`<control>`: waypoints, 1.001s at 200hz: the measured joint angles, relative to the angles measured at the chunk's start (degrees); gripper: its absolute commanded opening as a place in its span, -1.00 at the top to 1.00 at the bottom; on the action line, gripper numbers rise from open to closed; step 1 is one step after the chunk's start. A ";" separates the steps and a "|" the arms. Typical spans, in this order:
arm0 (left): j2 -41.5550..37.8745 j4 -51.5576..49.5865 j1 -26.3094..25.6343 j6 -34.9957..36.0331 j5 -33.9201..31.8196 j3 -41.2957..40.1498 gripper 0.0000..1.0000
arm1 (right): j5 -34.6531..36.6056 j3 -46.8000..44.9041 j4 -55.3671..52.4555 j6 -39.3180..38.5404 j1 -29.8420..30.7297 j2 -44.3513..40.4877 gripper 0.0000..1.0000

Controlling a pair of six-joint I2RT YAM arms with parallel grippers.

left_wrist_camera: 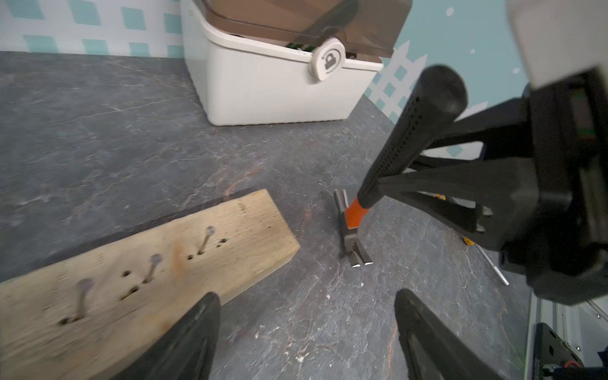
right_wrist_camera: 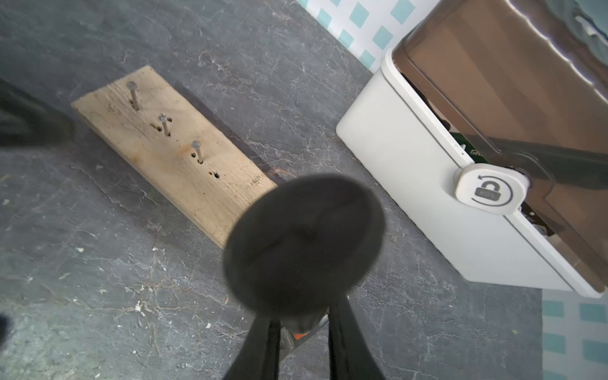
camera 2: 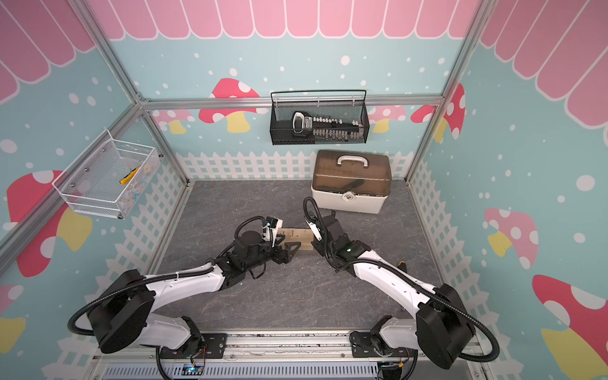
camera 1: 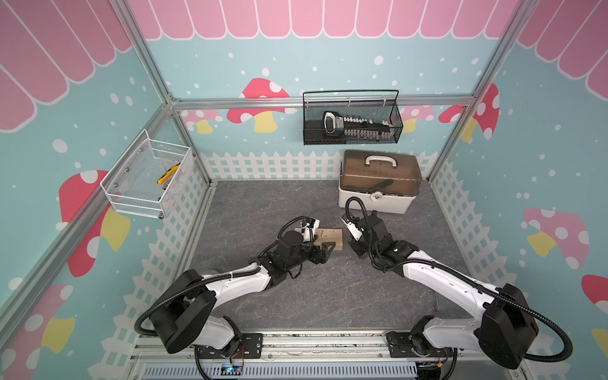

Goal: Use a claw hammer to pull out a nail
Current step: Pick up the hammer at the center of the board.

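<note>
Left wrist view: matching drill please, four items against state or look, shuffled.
Items:
1. claw hammer
2. wooden board
3. toolbox
4. left gripper

States:
A. open, nothing between its fingers
B. three nails standing in it
C. white, brown-lidded
D. held head-down by the right gripper

Pairs: 1-D, 2-B, 3-C, 4-A

White-shelled arms (camera 1: pixel 237 284) carry black joints (camera 1: pixel 184 312) and ribbed black hoses (camera 1: pixel 230 275); the left end effector (left_wrist_camera: pixel 306 339) is black.

Right end effector (right_wrist_camera: pixel 302 329) clamps the claw hammer (right_wrist_camera: pixel 302 243) near a board (right_wrist_camera: pixel 148 161).
</note>
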 measured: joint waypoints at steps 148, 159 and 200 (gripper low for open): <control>30.51 23.43 -5.05 3.32 2.95 17.84 -0.57 | -6.47 -3.19 1.55 10.23 -6.73 -4.74 1.00; 32.22 24.39 -5.11 3.28 2.95 19.23 -0.52 | -6.82 -3.17 1.55 10.93 -7.04 -4.76 1.00; 37.20 26.21 -5.14 3.13 2.95 22.01 -0.20 | -8.63 -3.17 1.70 13.35 -7.93 -4.76 1.00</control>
